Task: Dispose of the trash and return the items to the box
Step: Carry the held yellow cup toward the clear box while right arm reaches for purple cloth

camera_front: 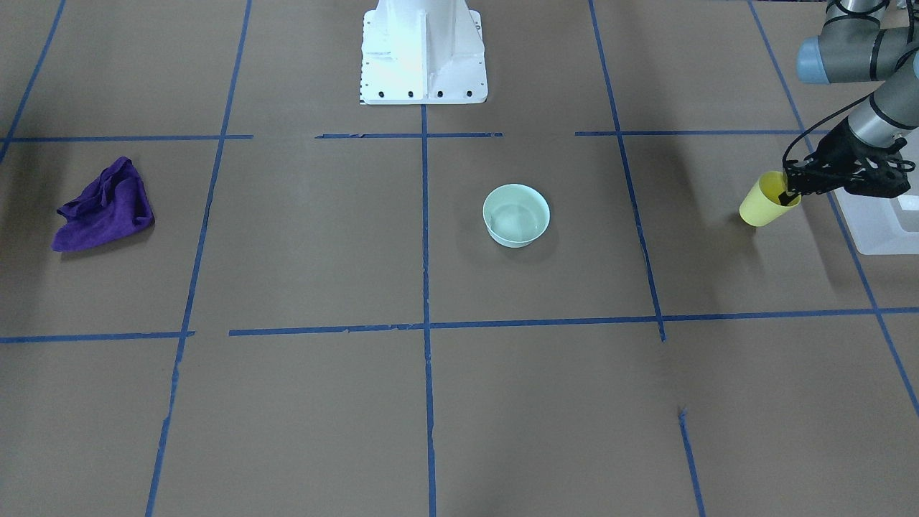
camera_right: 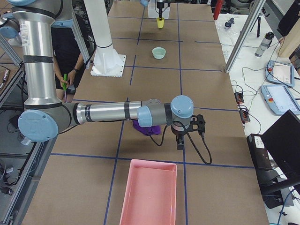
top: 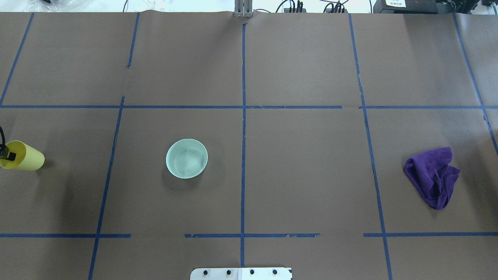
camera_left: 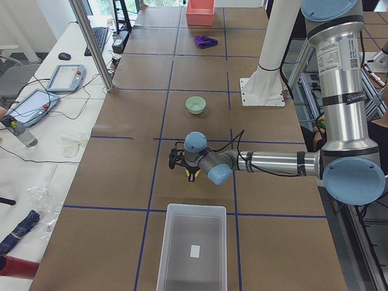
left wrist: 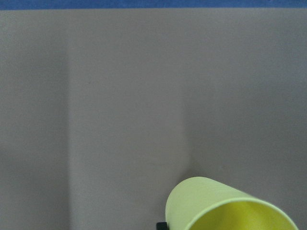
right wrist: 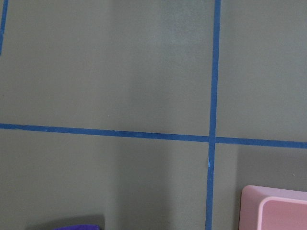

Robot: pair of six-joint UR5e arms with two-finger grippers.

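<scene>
1. Yellow plastic sits between the jaws of the left gripper (camera_front: 789,194). They are clamped on the rim of the cup (camera_front: 765,204), with one finger inside its mouth, and the cup is tilted.
2. The cup is just beside the frosted box (camera_front: 877,231), outside its wall, over the brown table (camera_front: 301,237).
3. The mint-green bowl (camera_front: 516,215) stands upright near the table's middle, well apart from the cup.
4. The right gripper (camera_right: 179,140) hangs above the table just beside the purple cloth (camera_front: 106,207) and near the pink tray (camera_right: 149,194). Whether its jaws are parted cannot be told.
</scene>
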